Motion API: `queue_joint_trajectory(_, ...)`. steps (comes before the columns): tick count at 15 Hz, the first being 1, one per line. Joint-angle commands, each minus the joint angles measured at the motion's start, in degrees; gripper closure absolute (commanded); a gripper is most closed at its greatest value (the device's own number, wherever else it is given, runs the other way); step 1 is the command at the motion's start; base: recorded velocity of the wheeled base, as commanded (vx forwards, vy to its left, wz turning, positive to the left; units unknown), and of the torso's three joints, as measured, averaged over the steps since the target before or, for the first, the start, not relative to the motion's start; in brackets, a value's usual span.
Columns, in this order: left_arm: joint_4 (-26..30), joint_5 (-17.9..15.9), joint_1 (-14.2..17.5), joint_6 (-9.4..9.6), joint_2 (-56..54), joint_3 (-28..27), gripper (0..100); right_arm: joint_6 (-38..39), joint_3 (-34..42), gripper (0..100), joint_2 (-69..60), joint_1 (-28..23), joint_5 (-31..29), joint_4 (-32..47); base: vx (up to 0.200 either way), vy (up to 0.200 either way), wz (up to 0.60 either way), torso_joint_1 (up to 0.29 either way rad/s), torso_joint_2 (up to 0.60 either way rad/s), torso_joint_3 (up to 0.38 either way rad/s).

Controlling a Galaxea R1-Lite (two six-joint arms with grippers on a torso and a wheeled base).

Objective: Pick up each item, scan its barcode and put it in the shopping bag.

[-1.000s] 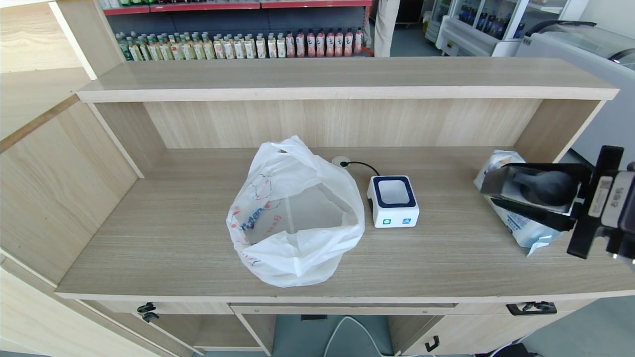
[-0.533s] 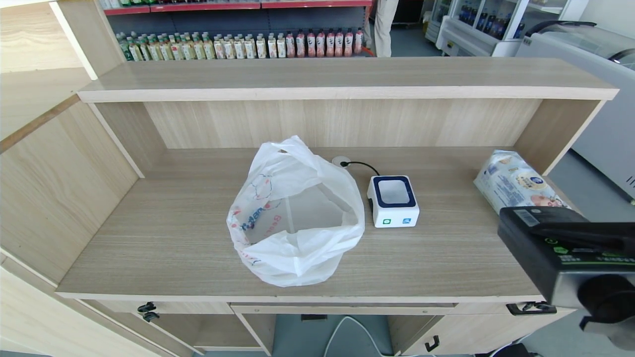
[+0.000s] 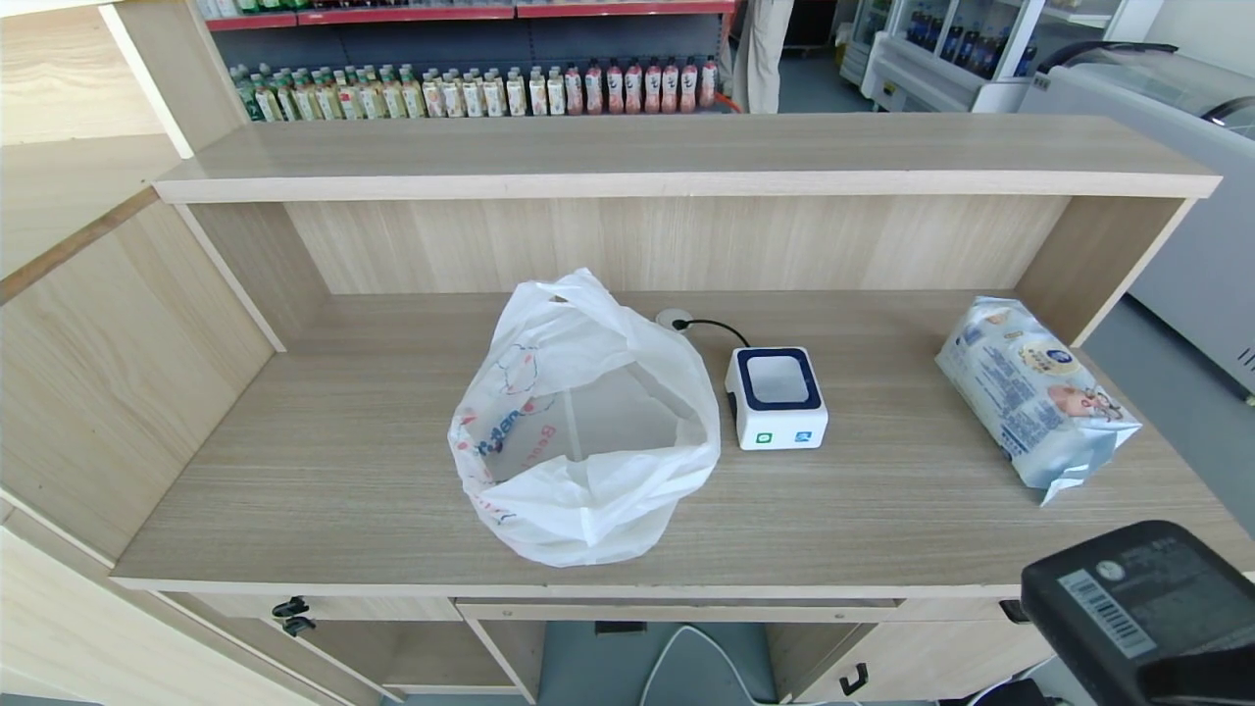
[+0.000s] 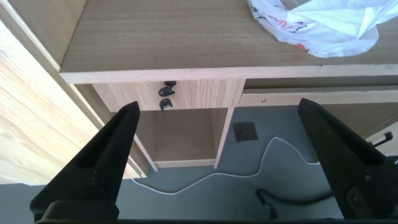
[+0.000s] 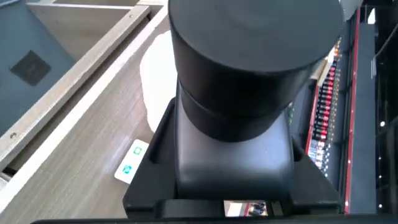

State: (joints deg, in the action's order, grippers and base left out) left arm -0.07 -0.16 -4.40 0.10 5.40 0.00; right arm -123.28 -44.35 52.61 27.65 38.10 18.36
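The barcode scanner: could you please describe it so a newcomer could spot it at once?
On the wooden counter, look right of the white shopping bag. The scanner is the small white box with a dark-framed window on top and a black cable behind, unlike the soft packet farther right.

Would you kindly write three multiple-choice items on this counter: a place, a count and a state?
1. Where does the scanner stand? A) left of the shopping bag B) right of it C) on the top shelf
2. How many packs lie on the counter? A) one B) two C) three
3. The shopping bag's mouth is: A) tied shut B) open C) folded flat
Answers: 1 B, it sits at the bag's right side; 2 A, a single blue-and-white one lies far right; 3 B, its inside shows.
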Motion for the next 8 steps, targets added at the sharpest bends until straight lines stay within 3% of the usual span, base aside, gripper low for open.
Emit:
queue_joint_trajectory(1,-0.01,-0.02,0.01,-0.01,0.05,0.0,0,-4.51,-3.55,100,3.28,0.48,0.84,-0.08,0.0,0.0,0.0,0.0,0.0,0.0)
queue_joint_trajectory(4,-0.01,-0.02,0.01,-0.01,0.05,0.0,0,-7.23,-9.7,100,7.77,1.8,0.75,-2.28,0.0,0.0,0.0,0.0,0.0,0.0)
queue_joint_trajectory(6,-0.01,-0.02,0.01,-0.01,0.05,0.0,0,-6.62,-9.26,100,9.79,1.97,1.19,-9.75,0.0,0.0,0.0,0.0,0.0,0.0)
queue_joint_trajectory(8,-0.01,-0.02,0.01,-0.01,0.05,0.0,0,-5.74,-9.53,100,10.49,2.85,1.28,-11.94,0.0,0.0,0.0,0.0,0.0,0.0)
